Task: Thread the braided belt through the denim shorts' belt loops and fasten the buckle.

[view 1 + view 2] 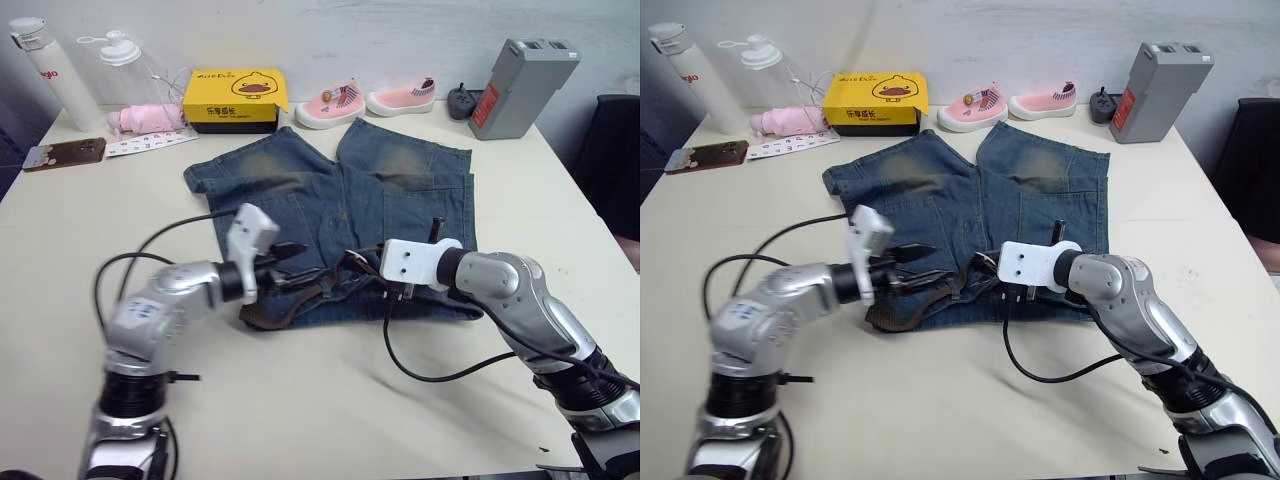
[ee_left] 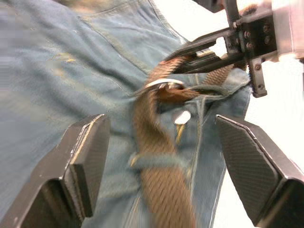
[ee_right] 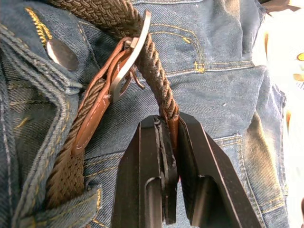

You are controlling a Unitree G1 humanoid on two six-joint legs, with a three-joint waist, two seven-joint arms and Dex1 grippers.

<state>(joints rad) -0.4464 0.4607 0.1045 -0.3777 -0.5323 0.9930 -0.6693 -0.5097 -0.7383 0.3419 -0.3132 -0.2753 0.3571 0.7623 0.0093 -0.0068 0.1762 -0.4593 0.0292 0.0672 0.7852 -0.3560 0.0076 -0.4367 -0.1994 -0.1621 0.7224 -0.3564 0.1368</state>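
The braided belt, dark-brown weave with a tan leather tip, runs along the waistband of the denim shorts at frame centre, passing through its silver buckle. The right gripper pinches the belt's end; the left gripper hangs spread wide over the strap.

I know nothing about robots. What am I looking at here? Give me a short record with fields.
Surface: pale table
Main item: denim shorts, lying flat
Belt: braided belt along the waistband, under a belt loop
Buckle: silver buckle, belt end passed through it
Right pincer: shut on the belt's end
Left pincer: open, one finger on each side of the belt
Behind the shorts: yellow box, pink shoes, grey battery pack, bottles
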